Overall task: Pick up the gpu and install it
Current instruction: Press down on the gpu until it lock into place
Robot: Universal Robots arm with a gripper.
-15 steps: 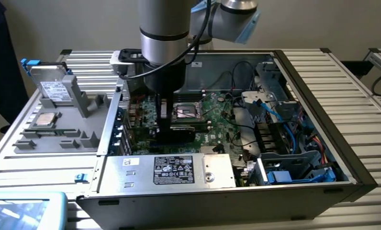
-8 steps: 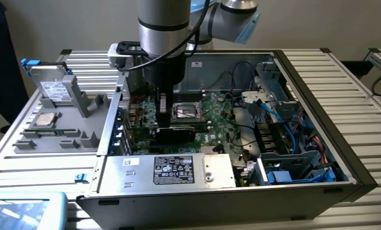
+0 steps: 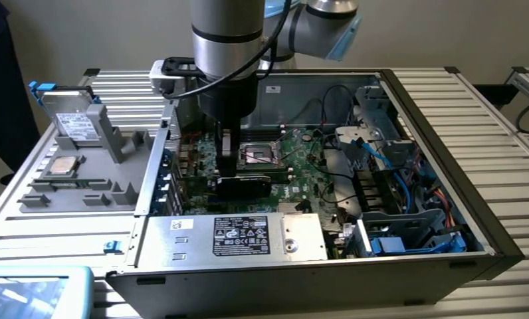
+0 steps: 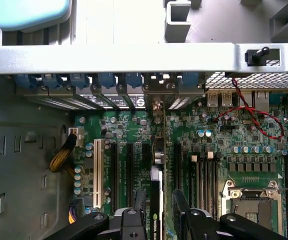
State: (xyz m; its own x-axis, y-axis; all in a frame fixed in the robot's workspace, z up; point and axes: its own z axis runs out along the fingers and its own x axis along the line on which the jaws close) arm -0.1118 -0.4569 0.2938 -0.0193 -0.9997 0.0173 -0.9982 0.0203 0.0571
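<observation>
Gripper (image 4: 156, 220) sits low inside the open case (image 3: 442, 199), and its two black fingers (image 4: 134, 220) stand part open around the gpu (image 4: 156, 200), which the wrist view catches edge-on, standing upright between the pads. In the exterior view the card (image 3: 240, 185) stands right under the tool, black cooler facing the camera, down at board level over the motherboard (image 3: 291, 166).

Directly ahead of the card's edge runs a row of long black expansion slots (image 4: 129, 170), and the card's line looks matched to one of them. Whether its edge is already seated in the slot cannot be told; the contact point is hidden under the fingers. So the pickup is done and the carry into the case is done, and the card now stands on the board, with the grip released.

Beside the tool lies the CPU socket (image 4: 249, 200). Farther ahead, the blue slot latches (image 4: 106, 80) line the rear wall of the case. Well off to the side, outside the case, a grey parts tray (image 3: 78, 179) holds a hard drive (image 3: 74, 123).
</observation>
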